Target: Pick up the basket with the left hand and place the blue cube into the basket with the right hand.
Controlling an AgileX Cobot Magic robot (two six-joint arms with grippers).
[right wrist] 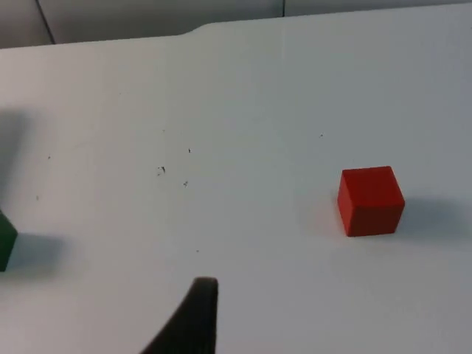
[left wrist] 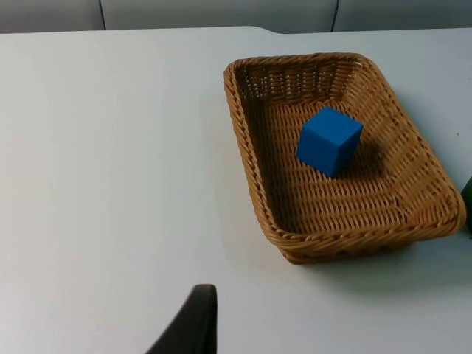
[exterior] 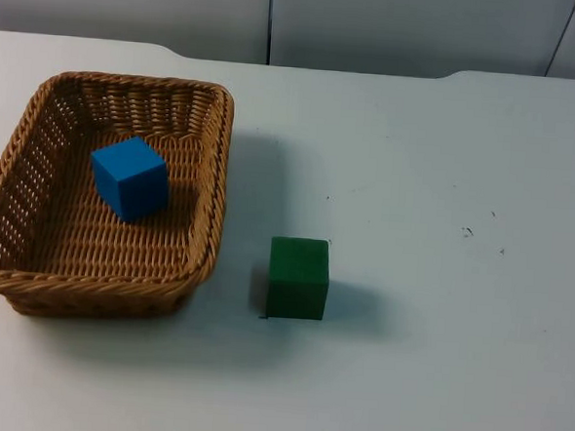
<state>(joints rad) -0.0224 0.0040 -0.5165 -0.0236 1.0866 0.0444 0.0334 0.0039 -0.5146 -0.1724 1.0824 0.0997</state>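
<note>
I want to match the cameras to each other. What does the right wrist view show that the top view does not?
Right wrist view alone: a red cube on the table, and a black fingertip of the right gripper. Top view alone: the basket with the blue cube inside it, resting on the table. Both views share the green cube, the white table with its small dark specks, and the grey wall behind.

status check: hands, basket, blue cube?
Left hand back from the basket, right hand over bare table; neither holding anything. Blue cube already in the basket, basket on the table. Green cube beside basket, red cube off alone.
</note>
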